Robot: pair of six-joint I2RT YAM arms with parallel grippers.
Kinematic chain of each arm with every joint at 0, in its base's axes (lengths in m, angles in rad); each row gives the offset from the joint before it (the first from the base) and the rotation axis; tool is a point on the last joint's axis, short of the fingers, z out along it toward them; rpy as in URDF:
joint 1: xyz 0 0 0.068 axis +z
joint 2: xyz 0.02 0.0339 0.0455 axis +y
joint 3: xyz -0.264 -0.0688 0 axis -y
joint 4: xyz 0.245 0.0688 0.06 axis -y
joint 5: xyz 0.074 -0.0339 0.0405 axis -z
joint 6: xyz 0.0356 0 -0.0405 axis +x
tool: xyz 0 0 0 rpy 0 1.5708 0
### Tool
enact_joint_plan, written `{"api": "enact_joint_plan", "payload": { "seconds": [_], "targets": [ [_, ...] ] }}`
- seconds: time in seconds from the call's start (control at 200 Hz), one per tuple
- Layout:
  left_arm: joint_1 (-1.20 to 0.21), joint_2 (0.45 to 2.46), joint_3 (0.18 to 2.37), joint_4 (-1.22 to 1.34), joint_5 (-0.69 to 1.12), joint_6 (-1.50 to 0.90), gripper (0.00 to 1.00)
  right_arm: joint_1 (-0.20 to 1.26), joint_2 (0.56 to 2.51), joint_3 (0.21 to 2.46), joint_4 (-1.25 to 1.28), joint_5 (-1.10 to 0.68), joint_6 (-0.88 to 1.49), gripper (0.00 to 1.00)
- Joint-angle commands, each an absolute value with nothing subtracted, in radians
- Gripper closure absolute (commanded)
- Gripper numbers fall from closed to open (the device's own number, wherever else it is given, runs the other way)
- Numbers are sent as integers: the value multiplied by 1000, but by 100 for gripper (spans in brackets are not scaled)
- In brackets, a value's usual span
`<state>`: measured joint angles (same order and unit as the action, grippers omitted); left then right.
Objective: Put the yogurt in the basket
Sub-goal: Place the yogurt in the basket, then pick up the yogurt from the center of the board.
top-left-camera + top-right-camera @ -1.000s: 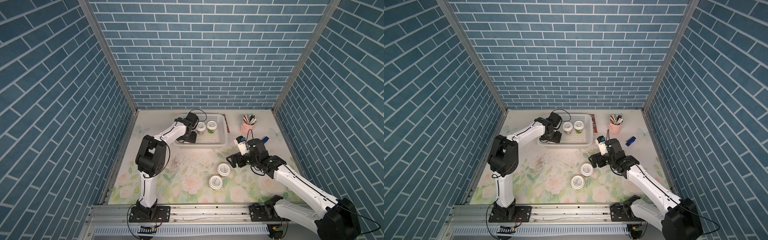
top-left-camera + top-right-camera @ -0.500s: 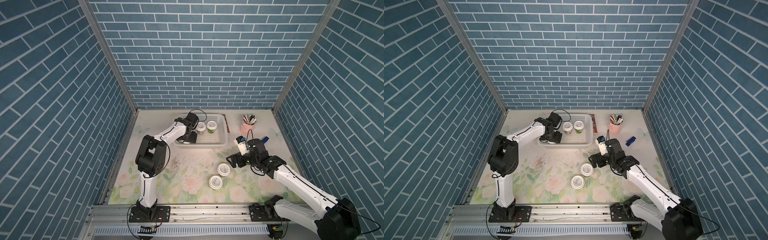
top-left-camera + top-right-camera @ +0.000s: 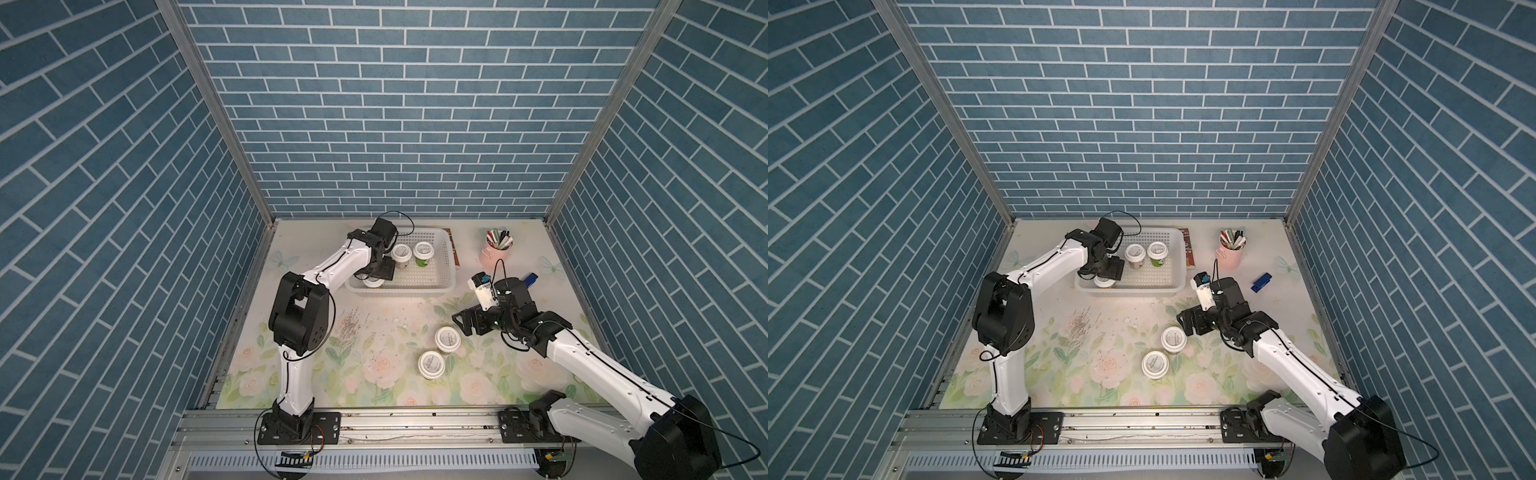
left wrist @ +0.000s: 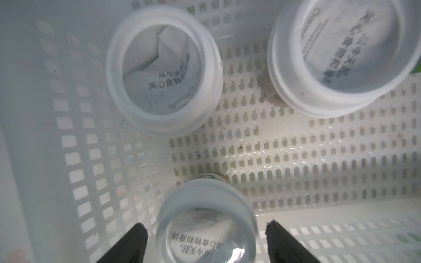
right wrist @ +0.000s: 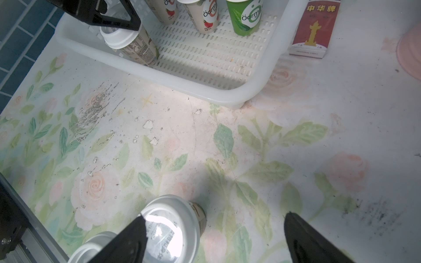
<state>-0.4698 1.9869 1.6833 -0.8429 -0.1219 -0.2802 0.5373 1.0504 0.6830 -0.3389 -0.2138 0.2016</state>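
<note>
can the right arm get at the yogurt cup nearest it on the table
Probably yes. The right gripper hangs close beside that yogurt cup, jaws wide open, and nothing stands between them. The cup sits off to one side of the jaws, so a shift seems needed.

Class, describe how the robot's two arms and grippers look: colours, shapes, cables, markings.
The left arm and right arm have white tubular links between bulky black joints, with thin black cables looping alongside. The left gripper and right gripper have flat black fingers tapering to points. A white box with a blue patch sits on the right wrist.
</note>
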Motion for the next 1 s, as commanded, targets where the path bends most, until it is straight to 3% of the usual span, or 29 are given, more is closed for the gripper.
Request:
{"api": "enact_joint_plan", "payload": {
  "seconds": [0.0,0.52,0.745,0.995],
  "targets": [
    [-469,1934,1725,-890,-127,-285,12,534,1056,678,-330,-225,181,3],
    [-515,1749,1866,-916,-104,-280,8,568,1072,786,-468,-124,196,3],
    [-549,1520,1657,-723,-75,-276,0,710,1123,877,-561,8,271,4],
    [-569,1246,1337,-525,-33,-272,0,849,1221,953,-623,118,414,4]
  ]
}}
